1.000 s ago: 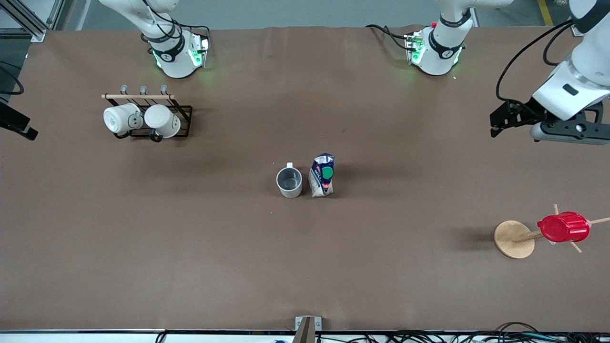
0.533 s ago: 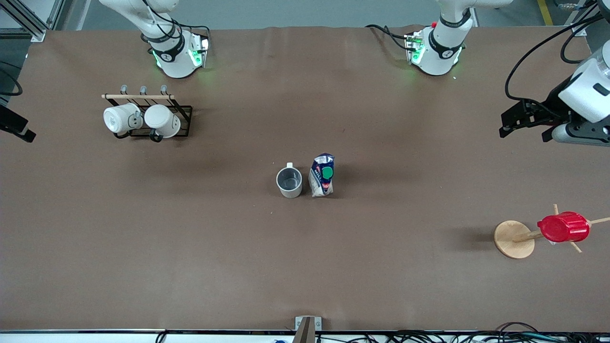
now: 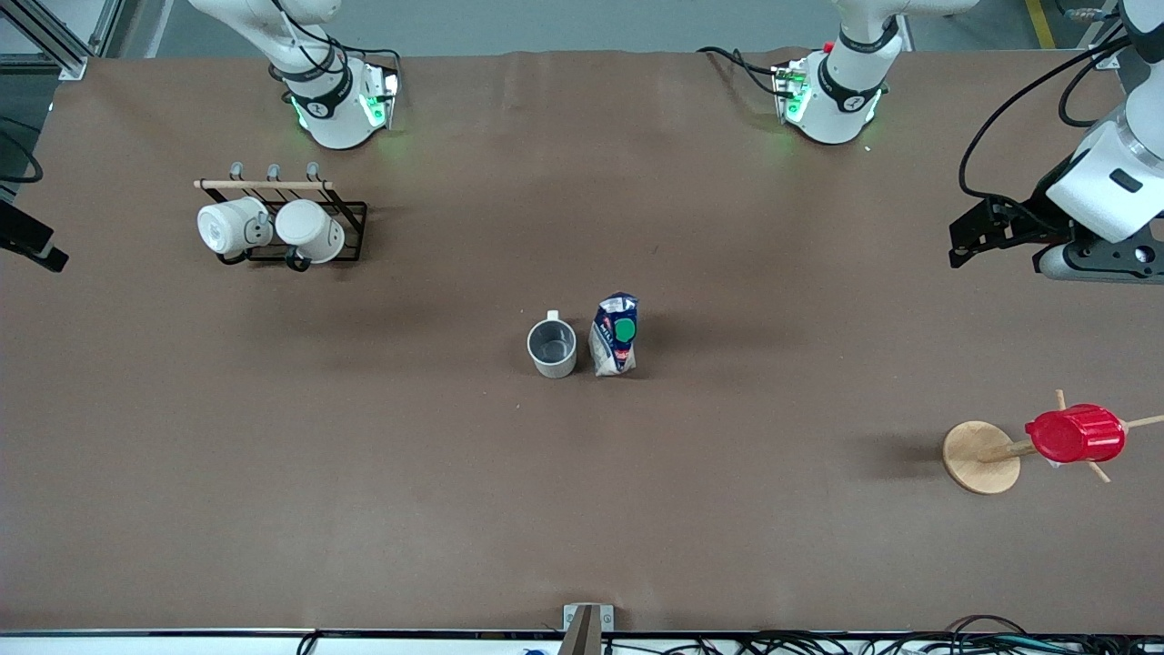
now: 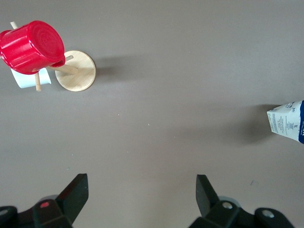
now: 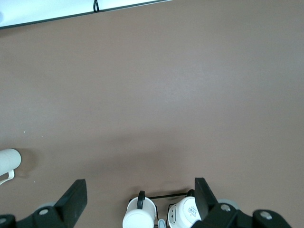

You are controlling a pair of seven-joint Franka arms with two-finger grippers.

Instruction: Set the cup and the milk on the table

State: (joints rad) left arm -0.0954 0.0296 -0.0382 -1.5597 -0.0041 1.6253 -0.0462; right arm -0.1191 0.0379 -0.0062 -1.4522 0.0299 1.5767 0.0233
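- Two task items stand upright near the middle of the table [image 3: 455, 509]: the cup [image 3: 552, 347] and the milk [image 3: 615, 335], side by side with a narrow gap, the milk toward the left arm's end.
- Cup: dark grey inside, mouth up, handle turned toward the robots' bases.
- Milk: green cap visible on top; one white side shows at the edge of the left wrist view [image 4: 288, 121].
- Left gripper [image 4: 141, 192]: fingers spread wide apart, holding nothing, up in the air over bare table at the left arm's end.
- Right gripper [image 5: 140, 195]: fingers wide apart, holding nothing, over the black wire rack [image 3: 314, 238] with its two white mugs [image 3: 271, 229].
- Red ribbed cup [image 3: 1075, 434] sits upended on a wooden peg stand [image 3: 980, 457] at the left arm's end, nearer the front camera than the cup and milk.
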